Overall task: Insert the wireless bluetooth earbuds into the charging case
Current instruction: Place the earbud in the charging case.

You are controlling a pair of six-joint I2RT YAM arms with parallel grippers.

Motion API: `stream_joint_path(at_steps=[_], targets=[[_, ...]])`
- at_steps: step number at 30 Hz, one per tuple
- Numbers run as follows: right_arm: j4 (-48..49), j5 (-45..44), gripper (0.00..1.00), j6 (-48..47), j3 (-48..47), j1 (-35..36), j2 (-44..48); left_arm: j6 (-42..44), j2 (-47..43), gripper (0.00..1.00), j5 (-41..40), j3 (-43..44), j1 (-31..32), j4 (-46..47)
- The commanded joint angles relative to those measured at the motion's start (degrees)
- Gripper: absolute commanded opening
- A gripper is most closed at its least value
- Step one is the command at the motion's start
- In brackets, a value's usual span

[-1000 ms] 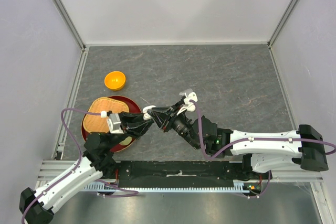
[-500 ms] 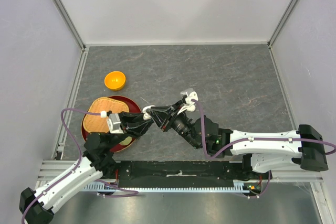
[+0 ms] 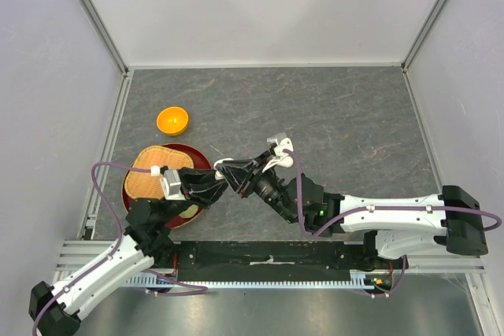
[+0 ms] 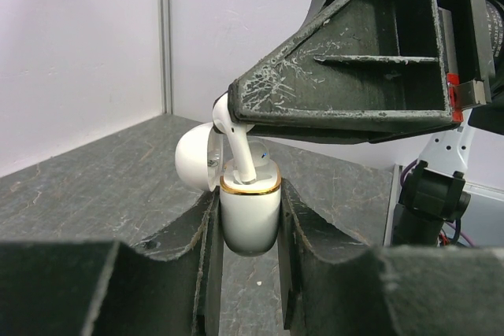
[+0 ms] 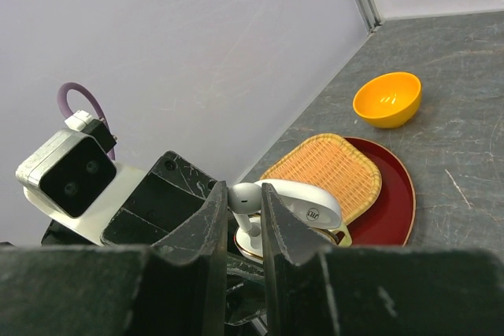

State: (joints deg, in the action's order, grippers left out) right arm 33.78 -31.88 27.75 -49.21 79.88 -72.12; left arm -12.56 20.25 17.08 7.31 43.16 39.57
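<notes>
With the left hand (image 4: 249,208) clamping the open charging case (image 4: 250,230), the right hand (image 5: 243,204) pinches one earbud (image 4: 236,141), stem only partly seated.

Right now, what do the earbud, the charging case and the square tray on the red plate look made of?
The earbud: glossy white plastic, judging by its highlights. The charging case: smooth white plastic too, it seems, with a gold, metallic-looking band at its rim. The tray: tan woven fibre, perhaps bamboo or rattan; the weave pattern shows.
</notes>
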Motion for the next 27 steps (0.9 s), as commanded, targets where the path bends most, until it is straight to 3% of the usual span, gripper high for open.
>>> stream_joint_path(at_steps=[1, 27], targets=[[1.73, -0.03, 0.00, 0.47, -1.68, 0.37, -0.83, -1.59, -0.30, 0.02, 0.15, 0.95, 0.00, 3.58], [-2.75, -0.12, 0.00, 0.38, -0.18, 0.37, 1.45, -1.51, -0.48, 0.02, -0.82, 1.39, 0.00, 4.99]])
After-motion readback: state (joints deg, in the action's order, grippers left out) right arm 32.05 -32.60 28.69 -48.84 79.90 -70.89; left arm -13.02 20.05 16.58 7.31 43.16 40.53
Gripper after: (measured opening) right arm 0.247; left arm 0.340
